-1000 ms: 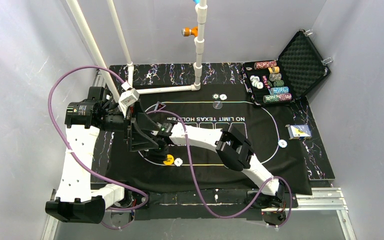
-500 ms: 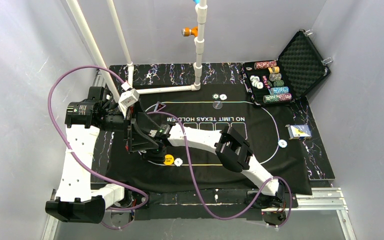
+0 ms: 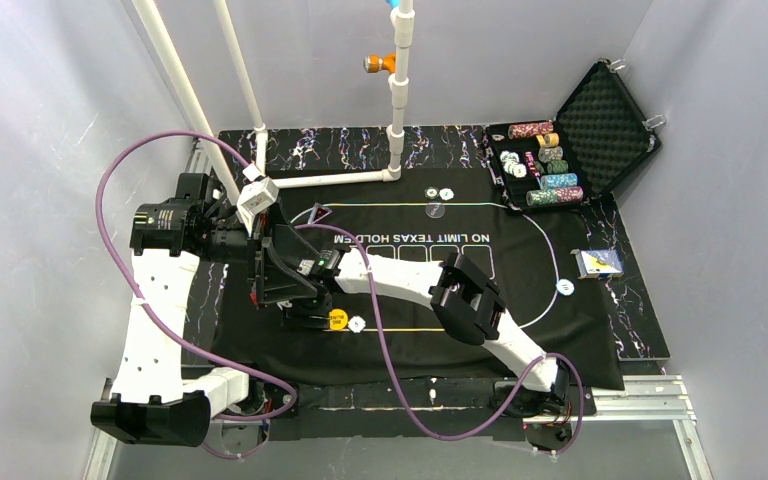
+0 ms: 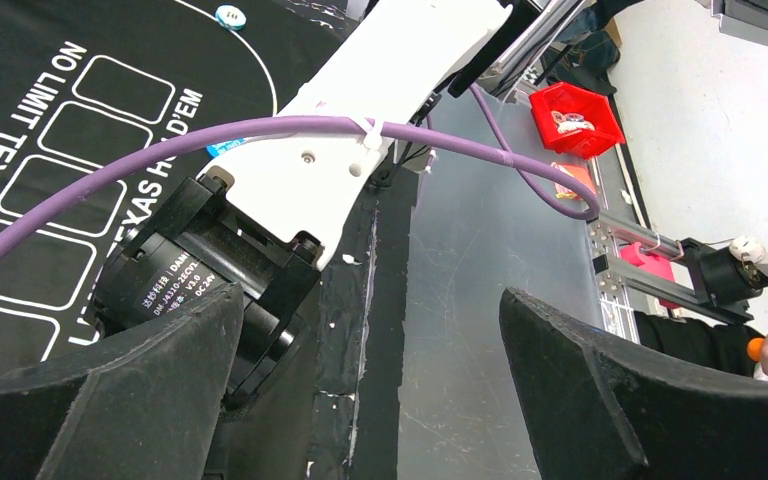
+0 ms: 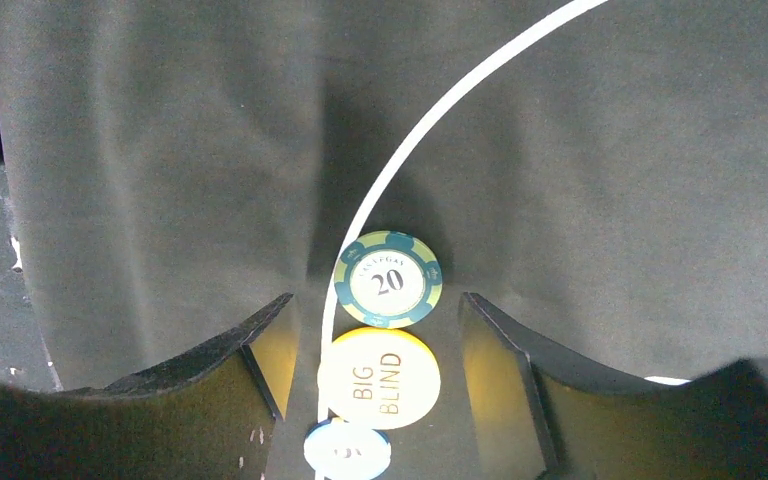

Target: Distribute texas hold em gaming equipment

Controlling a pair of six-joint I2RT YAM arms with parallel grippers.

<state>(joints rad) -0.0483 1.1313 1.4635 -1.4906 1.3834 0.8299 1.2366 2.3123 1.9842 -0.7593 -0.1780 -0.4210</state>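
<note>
Right wrist view: right tool (image 5: 375, 305) stands parted, empty, astride the yellow Big Blind button (image 5: 379, 378) — green chip (image 5: 388, 279) just above it, apparently the posted blind. Left tool (image 4: 370, 380) wide, empty.

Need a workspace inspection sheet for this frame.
Surface: black mat, printed oval.
Job's things: green 20 chip, yellow Big Blind button, white chip in a line; cards near the right side; more chips in the case.
Clutter: nothing seen.
Grippers: right gripper open, straddling the button; left gripper open, empty.
Cables: purple cable slung along the right arm, above the mat.
Surroundings: white pipe frame, grey walls.
</note>
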